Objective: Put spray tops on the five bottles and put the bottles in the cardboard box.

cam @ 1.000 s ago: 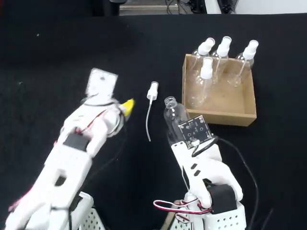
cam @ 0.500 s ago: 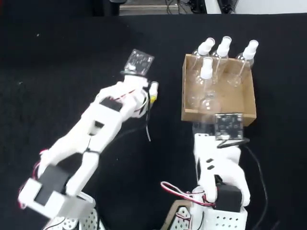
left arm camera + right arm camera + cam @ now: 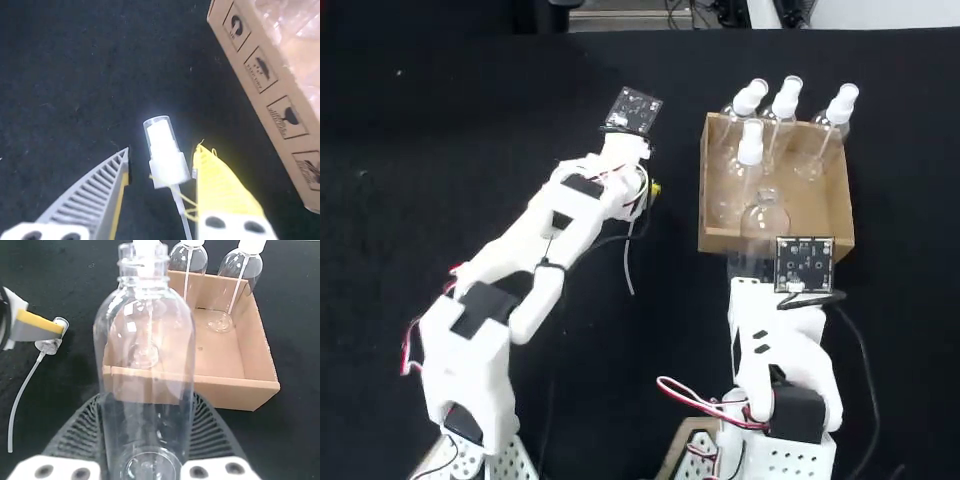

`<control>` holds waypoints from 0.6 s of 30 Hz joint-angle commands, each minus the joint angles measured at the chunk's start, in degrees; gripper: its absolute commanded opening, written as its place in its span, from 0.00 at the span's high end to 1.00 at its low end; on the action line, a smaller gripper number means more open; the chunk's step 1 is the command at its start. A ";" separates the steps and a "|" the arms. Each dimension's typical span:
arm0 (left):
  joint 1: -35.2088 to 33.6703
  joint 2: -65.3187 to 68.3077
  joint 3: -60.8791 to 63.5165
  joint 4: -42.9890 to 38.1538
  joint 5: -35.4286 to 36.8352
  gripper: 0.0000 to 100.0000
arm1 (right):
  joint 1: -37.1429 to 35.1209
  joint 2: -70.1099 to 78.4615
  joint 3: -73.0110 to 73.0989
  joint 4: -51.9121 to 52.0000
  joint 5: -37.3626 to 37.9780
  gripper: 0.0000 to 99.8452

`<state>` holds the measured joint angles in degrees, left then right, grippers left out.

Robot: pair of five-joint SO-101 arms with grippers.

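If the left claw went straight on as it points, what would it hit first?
Probably the spray top between the open fingers of the left claw, then the table; depth unclear.

1. The worktop [image 3: 430, 130] is covered by a black, slightly fuzzy cloth that reaches the left and right edges of the high view.
2. A few small pale specks [image 3: 398, 72] sit on the cloth toward the far left.
3. Beyond the far edge of the worktop lies a narrow strip of pale grey floor [image 3: 620, 20].
4. Dark cables [image 3: 685, 12] lie tangled on that strip.
5. At the far right is a white surface [image 3: 880, 10], cut off by the frame; what it is cannot be told.
6. Left of the floor strip stands a dark shape [image 3: 535, 12], too dim to identify.
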<state>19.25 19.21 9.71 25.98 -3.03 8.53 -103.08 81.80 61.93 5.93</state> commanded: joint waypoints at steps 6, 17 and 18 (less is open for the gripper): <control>0.75 9.05 -10.33 0.18 0.62 0.79 | 0.70 -4.62 -0.75 -1.32 0.00 0.99; 0.92 11.78 -11.65 3.96 0.53 0.91 | 0.62 -4.62 -0.66 -1.32 0.00 0.99; 0.92 11.78 -12.00 5.54 0.62 0.96 | 0.62 -4.62 -0.66 -1.32 0.00 0.99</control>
<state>19.60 31.34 0.57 26.86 -2.86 8.53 -103.08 81.80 61.93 5.93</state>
